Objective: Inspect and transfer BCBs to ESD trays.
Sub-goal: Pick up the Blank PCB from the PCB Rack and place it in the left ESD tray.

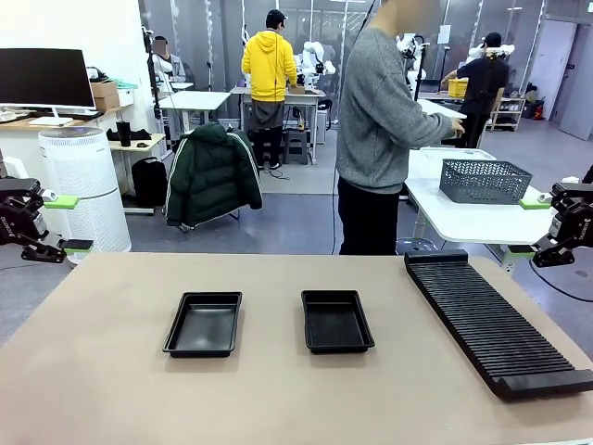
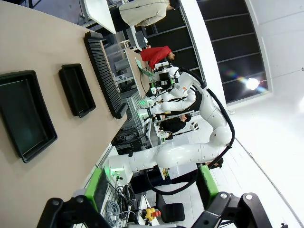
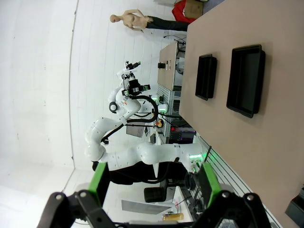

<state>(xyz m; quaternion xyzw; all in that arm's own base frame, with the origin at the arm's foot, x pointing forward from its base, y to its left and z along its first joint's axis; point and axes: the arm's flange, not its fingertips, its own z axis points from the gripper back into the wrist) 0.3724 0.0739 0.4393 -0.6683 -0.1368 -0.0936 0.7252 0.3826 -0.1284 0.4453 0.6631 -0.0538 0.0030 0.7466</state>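
Two black ESD trays lie side by side on the tan table, the left tray (image 1: 202, 324) and the right tray (image 1: 336, 321), both with bare floors. The BCBs are out of view. My left gripper (image 1: 67, 223) hangs open off the table's left edge, well clear of the trays. At the right edge my right gripper (image 1: 528, 226) is open too, off to the right of the rack's far end. The left wrist view looks across both trays (image 2: 23, 114) (image 2: 78, 89) past its open gripper (image 2: 152, 190). Past the open right gripper (image 3: 154, 185), both trays (image 3: 246, 80) (image 3: 205, 76) appear again.
A long black ribbed rack (image 1: 491, 320) runs along the table's right side, slots unfilled. A person in a grey sweater (image 1: 380, 120) stands at the far side, turned toward a white table with a grey basket (image 1: 485, 181). The bare tabletop (image 1: 278, 399) extends in front of the trays.
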